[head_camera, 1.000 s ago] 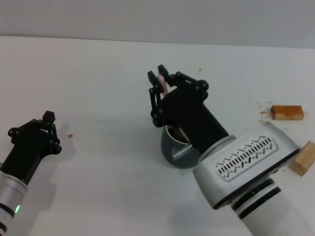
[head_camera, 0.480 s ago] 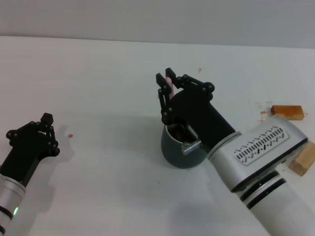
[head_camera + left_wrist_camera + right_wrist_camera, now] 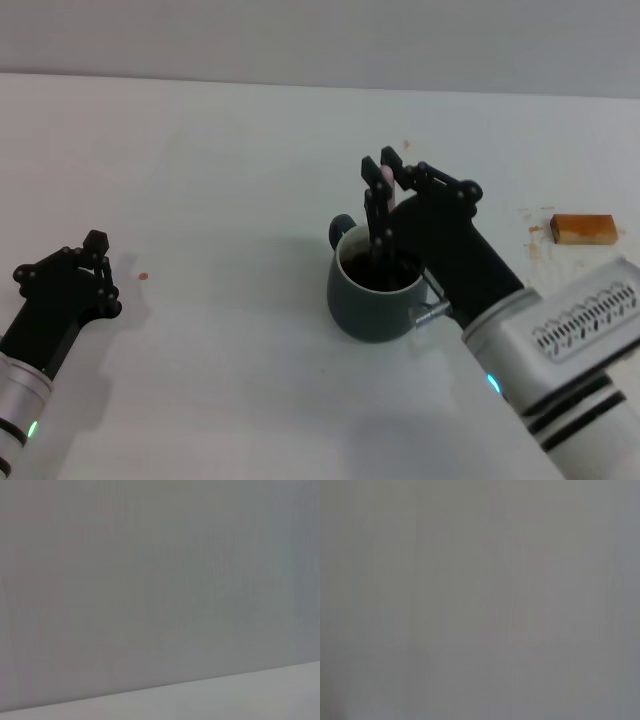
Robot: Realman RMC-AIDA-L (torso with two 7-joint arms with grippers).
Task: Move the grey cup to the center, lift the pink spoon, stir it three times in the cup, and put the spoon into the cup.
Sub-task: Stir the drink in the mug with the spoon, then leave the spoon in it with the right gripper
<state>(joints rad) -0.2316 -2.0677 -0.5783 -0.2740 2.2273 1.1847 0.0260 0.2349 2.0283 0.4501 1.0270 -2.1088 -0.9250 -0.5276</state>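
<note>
- Grey cup point(image 3: 372, 297) sits on the white table point(image 3: 220, 180), dark brown liquid inside, its loop handle on the far side of the rim.
- Right gripper point(image 3: 384, 172) is directly above the cup's far rim, fingers clamped on the pink spoon point(image 3: 386, 186).
- The spoon stands close to upright; its pale pink handle shows between the fingers, and the lower end drops down inside the cup toward the liquid. Its bowl is hidden from here.
- The right arm's black wrist slants over the cup's right side, covering part of that rim.
- Left gripper point(image 3: 96, 255) is parked low on the table, well to the left of the cup; its fingers are together.
- A tan wooden block point(image 3: 582, 229) lies well to the right of the cup, near the table edge.
- A small brown speck point(image 3: 143, 276) lies on the table left of the cup, just beside the left gripper.
- Both wrist views give only plain grey, nothing to read.
</note>
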